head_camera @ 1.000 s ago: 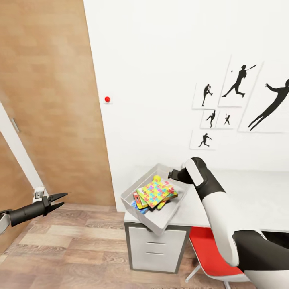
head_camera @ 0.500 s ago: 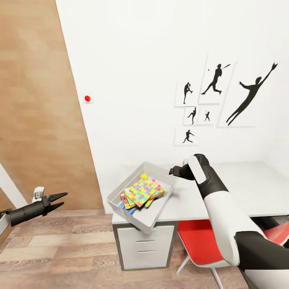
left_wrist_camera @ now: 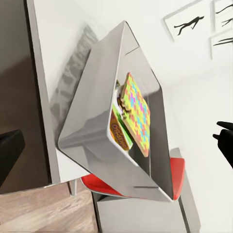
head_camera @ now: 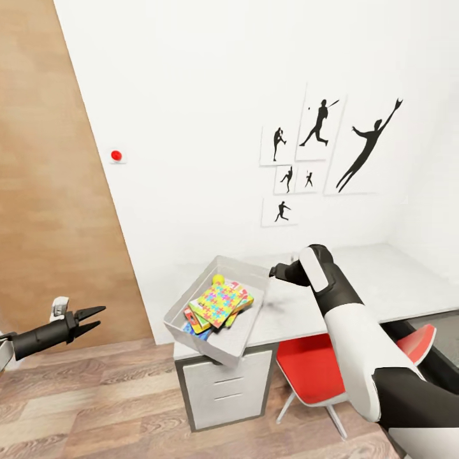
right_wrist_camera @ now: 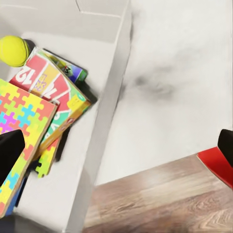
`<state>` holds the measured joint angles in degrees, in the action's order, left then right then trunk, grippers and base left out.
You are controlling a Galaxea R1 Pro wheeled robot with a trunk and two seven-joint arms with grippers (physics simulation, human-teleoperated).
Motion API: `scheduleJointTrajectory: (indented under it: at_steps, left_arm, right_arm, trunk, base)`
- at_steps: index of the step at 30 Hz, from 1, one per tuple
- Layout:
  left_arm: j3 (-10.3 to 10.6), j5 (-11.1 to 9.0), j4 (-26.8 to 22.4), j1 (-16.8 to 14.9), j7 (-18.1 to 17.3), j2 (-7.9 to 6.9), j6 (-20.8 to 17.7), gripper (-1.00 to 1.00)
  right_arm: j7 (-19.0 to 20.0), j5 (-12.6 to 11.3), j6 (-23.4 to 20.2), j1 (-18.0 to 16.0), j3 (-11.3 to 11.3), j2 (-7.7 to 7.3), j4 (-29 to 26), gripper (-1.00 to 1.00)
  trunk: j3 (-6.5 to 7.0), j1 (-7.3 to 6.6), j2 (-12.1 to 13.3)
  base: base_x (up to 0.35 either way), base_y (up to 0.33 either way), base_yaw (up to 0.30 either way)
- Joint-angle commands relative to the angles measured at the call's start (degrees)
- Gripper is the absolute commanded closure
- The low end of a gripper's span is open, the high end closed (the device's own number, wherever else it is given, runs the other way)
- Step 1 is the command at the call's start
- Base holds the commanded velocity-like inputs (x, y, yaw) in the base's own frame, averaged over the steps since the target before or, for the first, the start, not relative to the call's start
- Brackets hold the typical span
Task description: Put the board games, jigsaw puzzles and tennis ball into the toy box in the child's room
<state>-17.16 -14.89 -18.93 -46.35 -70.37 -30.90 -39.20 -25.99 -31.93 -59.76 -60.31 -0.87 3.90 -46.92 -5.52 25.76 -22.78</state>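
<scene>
Pale table (head_camera: 382,287), toy box (head_camera: 185,306) (toys inside) beside right fingers (head_camera: 275,270)

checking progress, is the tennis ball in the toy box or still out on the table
In. The tennis ball lies inside the toy box, beside the stacked board games.

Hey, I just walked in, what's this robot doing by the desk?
It's tidying toys. The grey toy box sits on the corner of the table, holding a jigsaw puzzle on top of board games, with the tennis ball at the back. The right tool hovers open beside the box; the left tool is open over the floor, holding nothing.
</scene>
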Motion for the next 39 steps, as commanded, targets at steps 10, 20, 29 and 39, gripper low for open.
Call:
scheduleJointTrajectory:
  at_steps: [10, 20, 29, 39]
  left_arm:
    - [-0.07, -0.02, 0.04, 0.11, -3.54, -0.54, -0.45, -1.00]
    - [-0.15, 0.03, 0.04, 0.18, -4.23, -0.66, -0.44, -1.00]
    - [-0.16, 0.03, 0.04, 0.28, -4.25, -0.74, -0.38, -1.00]
    - [-0.16, 0.01, 0.04, 0.29, -4.25, -0.80, -0.39, -1.00]
  right_arm:
    - [-0.56, -0.57, -0.10, 0.01, -0.09, 0.06, 0.32, -1.00]
    - [-0.56, -0.58, -0.10, 0.02, -0.15, -0.34, 0.49, -1.00]
    - [-0.50, -0.59, -0.13, 0.02, -0.18, -0.78, 0.51, -1.00]
    - [-0.45, -0.67, -0.18, 0.03, -3.66, -0.96, 0.53, -1.00]
  trunk:
    - [-0.53, 0.03, -0.14]
    - [-0.93, 0.03, -0.14]
    - [-1.29, 0.03, -0.14]
    - [-1.62, 0.03, -0.14]
  base:
    - [-0.196, 0.151, -0.257]
    - [-0.222, 0.150, -0.257]
    - [-0.128, 0.193, -0.257]
    - [-0.030, 0.256, -0.259]
